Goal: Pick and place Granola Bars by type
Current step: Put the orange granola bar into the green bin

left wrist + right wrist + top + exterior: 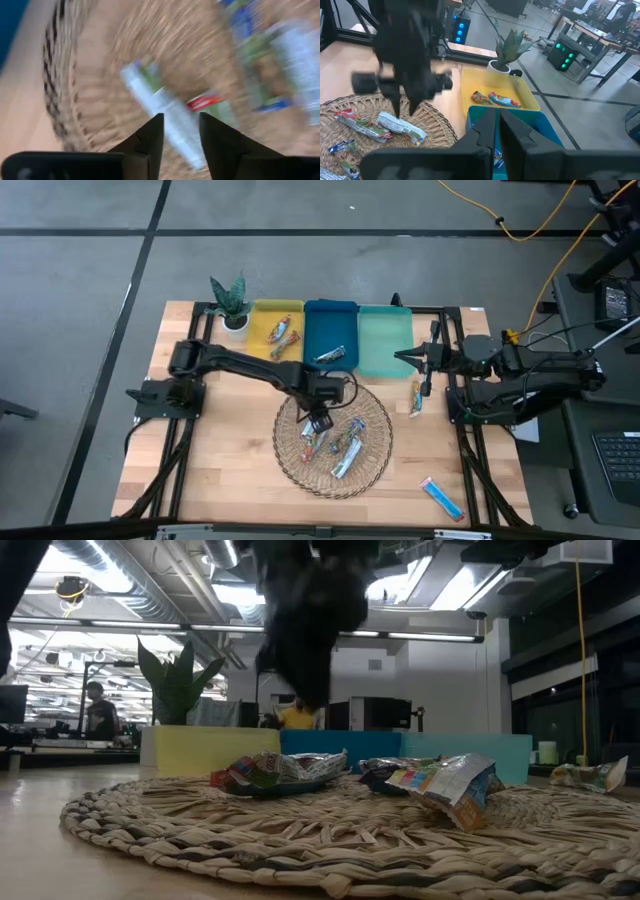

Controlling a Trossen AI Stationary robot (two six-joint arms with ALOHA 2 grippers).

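High view: wooden table (215, 480), grey floor (80, 300).

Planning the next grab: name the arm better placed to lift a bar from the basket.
Left. The left gripper hangs open directly over the bars in the basket. The right gripper waits by the teal tray, away from the basket.

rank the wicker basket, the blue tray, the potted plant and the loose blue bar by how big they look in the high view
1. wicker basket, clearly the largest.
2. blue tray.
3. potted plant, leaves included.
4. loose blue bar near the table's front right corner, the smallest.

The camera looks down at a slant, but nearness hardly skews this order.
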